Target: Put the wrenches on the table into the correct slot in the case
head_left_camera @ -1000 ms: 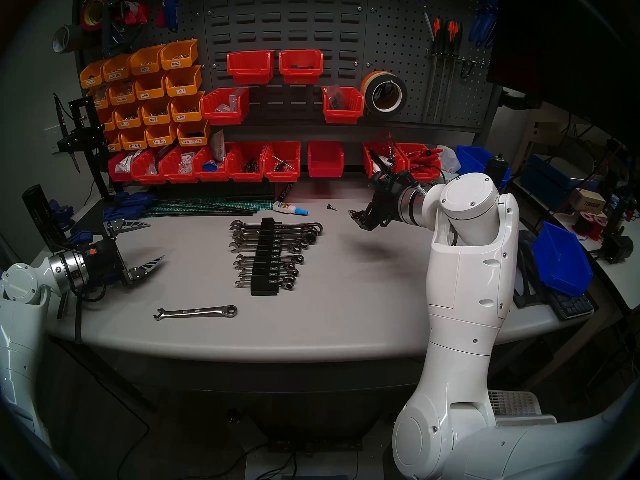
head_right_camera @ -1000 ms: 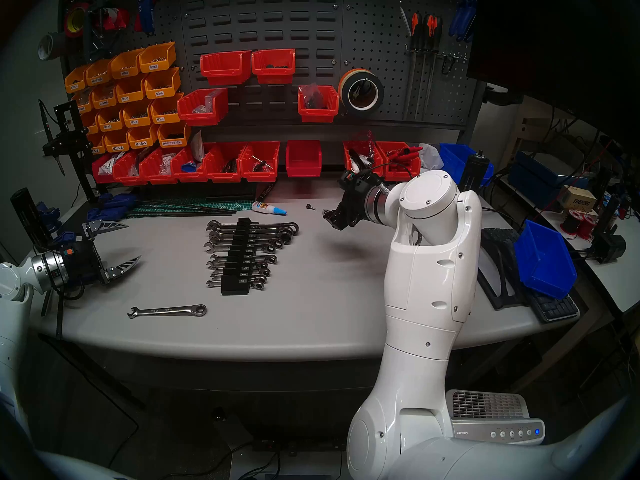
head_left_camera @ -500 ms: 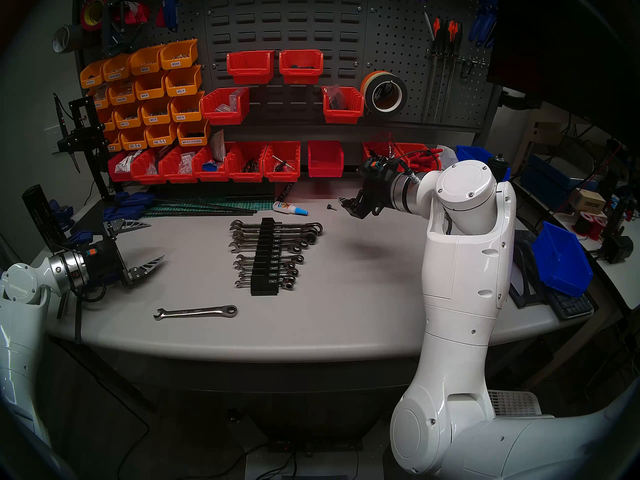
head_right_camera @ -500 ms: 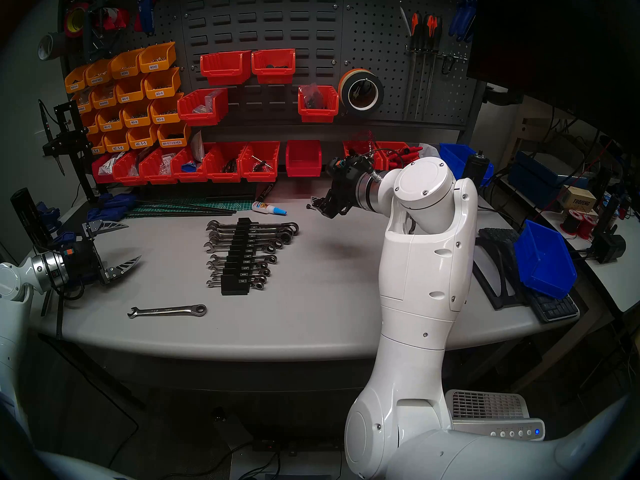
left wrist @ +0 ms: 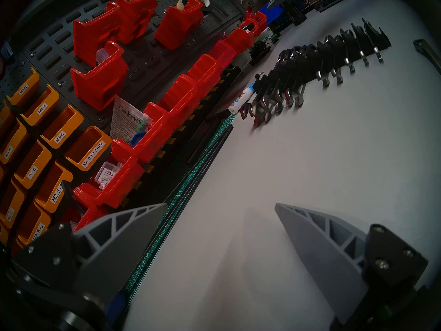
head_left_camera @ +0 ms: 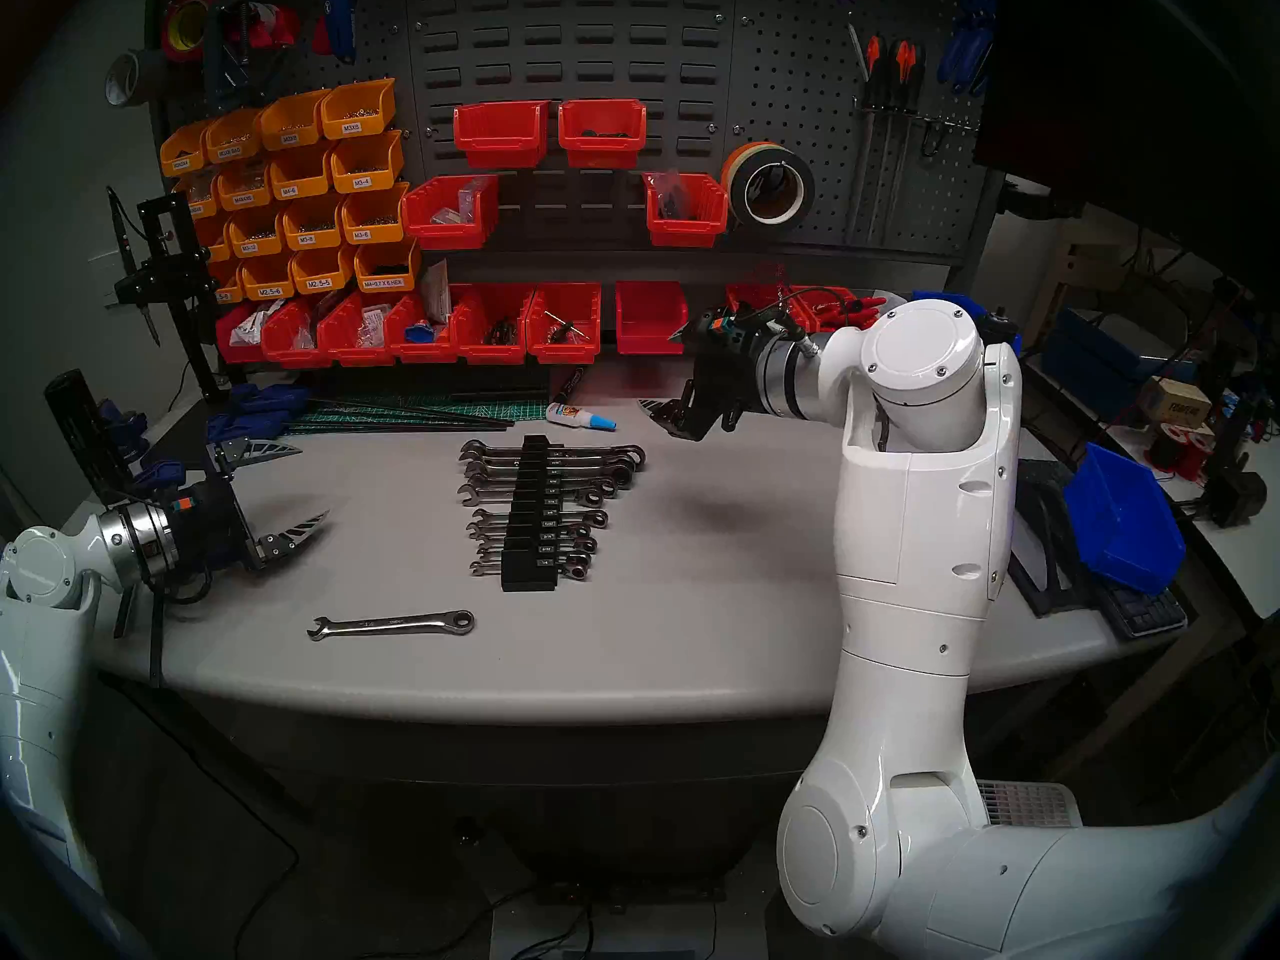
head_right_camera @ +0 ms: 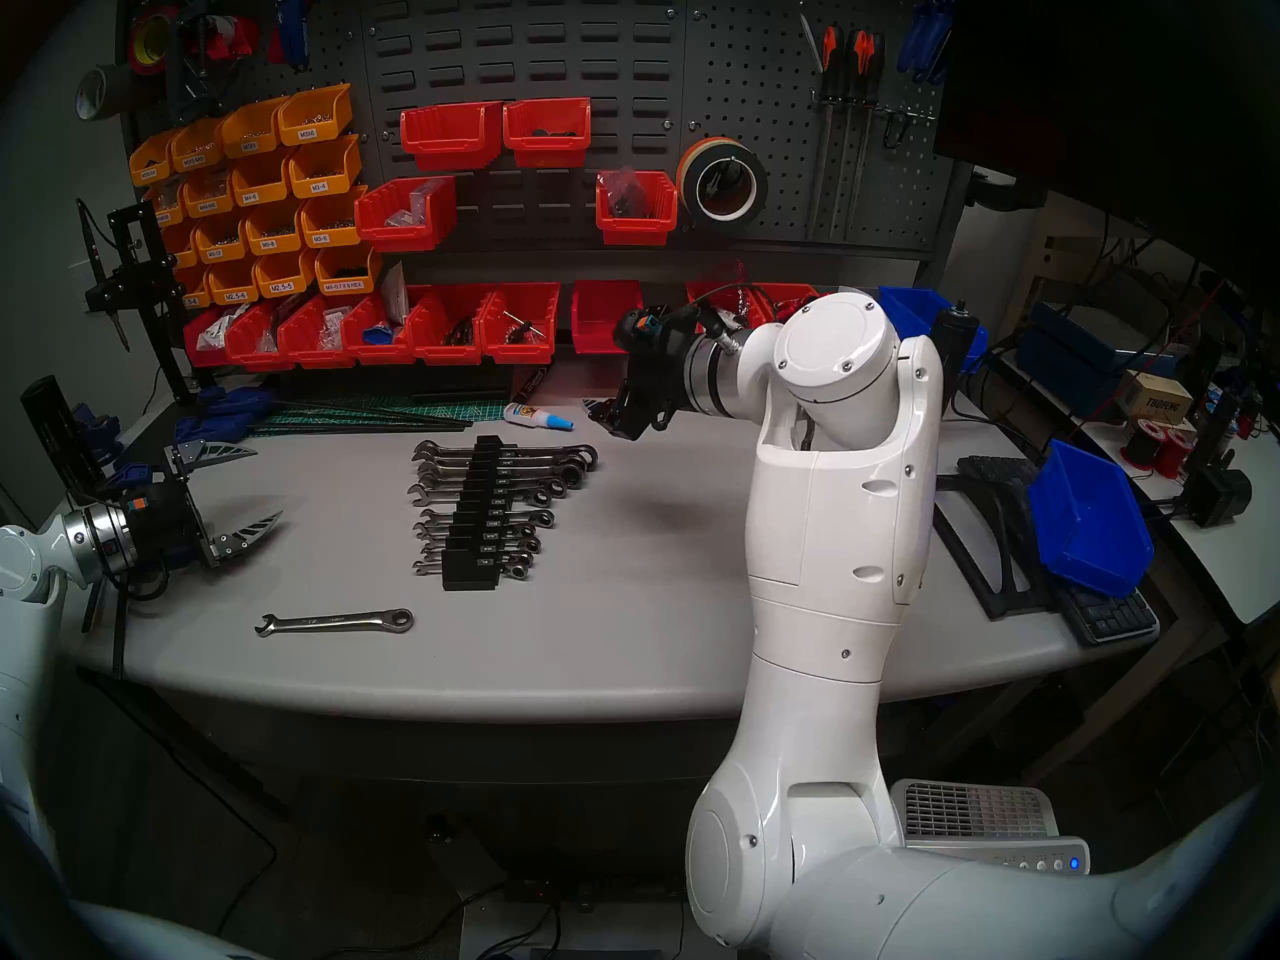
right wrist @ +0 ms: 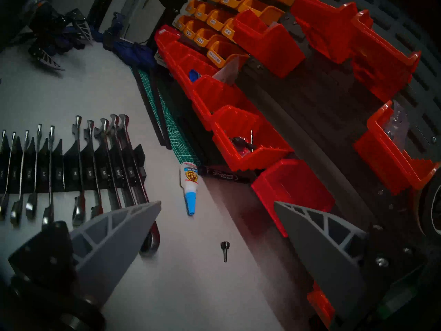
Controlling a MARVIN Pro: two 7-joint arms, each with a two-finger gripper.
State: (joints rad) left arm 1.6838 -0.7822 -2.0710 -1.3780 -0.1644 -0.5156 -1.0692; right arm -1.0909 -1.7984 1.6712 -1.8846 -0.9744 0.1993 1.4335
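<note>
One loose chrome wrench [head_left_camera: 391, 624] [head_right_camera: 334, 621] lies flat on the grey table [head_left_camera: 692, 626] near its front edge, ring end to the right. Behind it stands the black case [head_left_camera: 530, 522] [head_right_camera: 474, 515] [right wrist: 59, 170] [left wrist: 334, 46] with several wrenches across its grooves. One groove near the middle [head_left_camera: 550, 502] has no wrench in it. My left gripper [head_left_camera: 312, 482] [head_right_camera: 269, 482] [left wrist: 221, 205] hovers open and empty at the table's left. My right gripper [head_left_camera: 658, 370] [head_right_camera: 601, 370] [right wrist: 217, 202] is open and empty above the back of the table, right of the case's far end.
A glue bottle [head_left_camera: 580, 417] [right wrist: 189, 187] and a small screw [right wrist: 225, 250] lie behind the case. Red bins [head_left_camera: 561, 321] line the back, with a green cutting mat [head_left_camera: 415, 411] in front of them. A blue bin [head_left_camera: 1122, 515] and keyboard [head_left_camera: 1143, 609] sit at the right.
My right arm has swung left and toward the back, carrying its open gripper a little closer to the glue bottle. The left arm and the loose wrench have not moved.
</note>
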